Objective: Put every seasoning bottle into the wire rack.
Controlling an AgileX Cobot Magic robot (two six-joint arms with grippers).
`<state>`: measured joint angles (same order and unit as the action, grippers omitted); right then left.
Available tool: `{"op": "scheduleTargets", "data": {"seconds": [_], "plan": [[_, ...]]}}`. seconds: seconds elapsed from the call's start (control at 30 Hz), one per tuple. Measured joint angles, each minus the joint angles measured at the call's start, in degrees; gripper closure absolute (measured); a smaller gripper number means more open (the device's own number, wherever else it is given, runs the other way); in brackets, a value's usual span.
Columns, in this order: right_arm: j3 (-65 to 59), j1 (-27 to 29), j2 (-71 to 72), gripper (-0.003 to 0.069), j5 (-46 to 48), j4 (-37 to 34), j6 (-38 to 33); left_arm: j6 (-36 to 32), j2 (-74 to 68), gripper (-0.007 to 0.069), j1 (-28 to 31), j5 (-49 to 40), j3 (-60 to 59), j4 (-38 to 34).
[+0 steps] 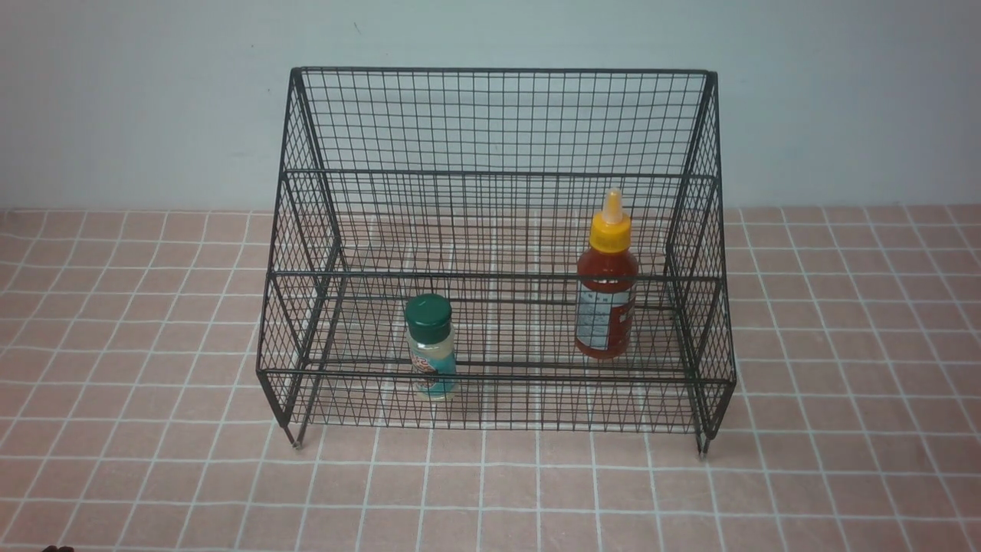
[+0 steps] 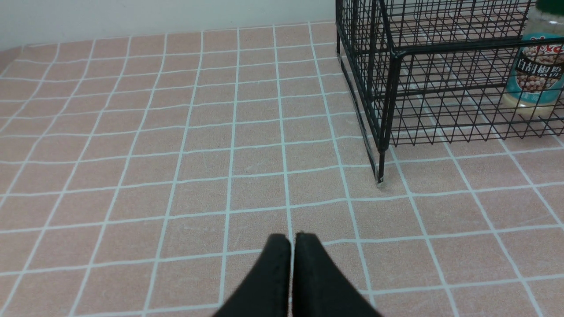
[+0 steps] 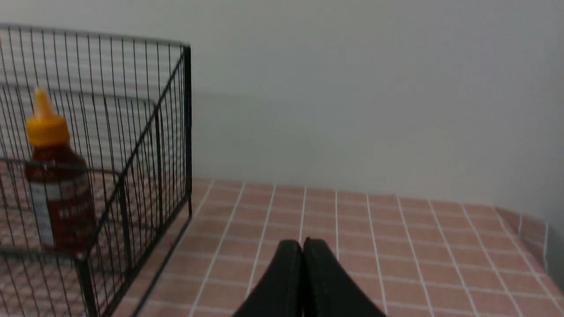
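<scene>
The black wire rack (image 1: 498, 123) stands in the middle of the tiled table, against the wall. Inside it, on the lowest tier at front left, the small clear shaker with a dark green cap (image 1: 431, 346) stands upright. The red sauce bottle with a yellow nozzle cap (image 1: 606, 280) stands upright further back on the right. Only a dark tip of my left arm shows in the front view, at the bottom left edge. My left gripper (image 2: 292, 236) is shut and empty over bare tiles, off the rack's (image 2: 387, 88) left front foot; the shaker (image 2: 535, 70) shows behind the wires. My right gripper (image 3: 303, 242) is shut and empty, right of the rack (image 3: 187, 110) and the red bottle (image 3: 57, 185).
Pink tiles with white grout (image 1: 490, 491) cover the table in front of and beside the rack. A pale wall (image 1: 115, 100) rises behind it. The table's right edge (image 3: 533, 229) has a raised tiled lip.
</scene>
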<state>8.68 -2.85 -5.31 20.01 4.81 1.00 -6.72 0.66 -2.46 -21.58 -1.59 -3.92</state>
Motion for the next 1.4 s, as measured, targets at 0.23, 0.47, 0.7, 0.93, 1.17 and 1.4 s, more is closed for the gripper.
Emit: {"op": "scheduleTargets", "data": {"seconds": [0.23, 0.47, 0.7, 0.93, 1.17, 1.4], "plan": [[-9.5, 0.0, 5.4, 0.0669, 0.0, -2.5, -1.0, 0.0, 0.0, 0.0631, 0.0, 0.0, 0.0, 0.0], [-10.0, 0.0, 5.9, 0.0669, 0.4, -3.9, -1.6, 0.0, 0.0, 0.0631, 0.0, 0.0, 0.0, 0.0], [-10.0, 0.0, 6.0, 0.0669, 0.4, -3.1, -1.7, 0.0, 0.0, 0.0631, 0.0, 0.0, 0.0, 0.0], [-10.0, 0.0, 6.0, 0.0669, 0.5, -2.8, -1.7, 0.0, 0.0, 0.0631, 0.0, 0.0, 0.0, 0.0], [-10.0, 0.0, 6.0, 0.0669, 0.5, -2.8, -1.7, 0.0, 0.0, 0.0631, 0.0, 0.0, 0.0, 0.0], [-10.0, 0.0, 6.0, 0.0669, 0.5, -2.8, -1.6, 0.0, 0.0, 0.0631, 0.0, 0.0, 0.0, 0.0]]}}
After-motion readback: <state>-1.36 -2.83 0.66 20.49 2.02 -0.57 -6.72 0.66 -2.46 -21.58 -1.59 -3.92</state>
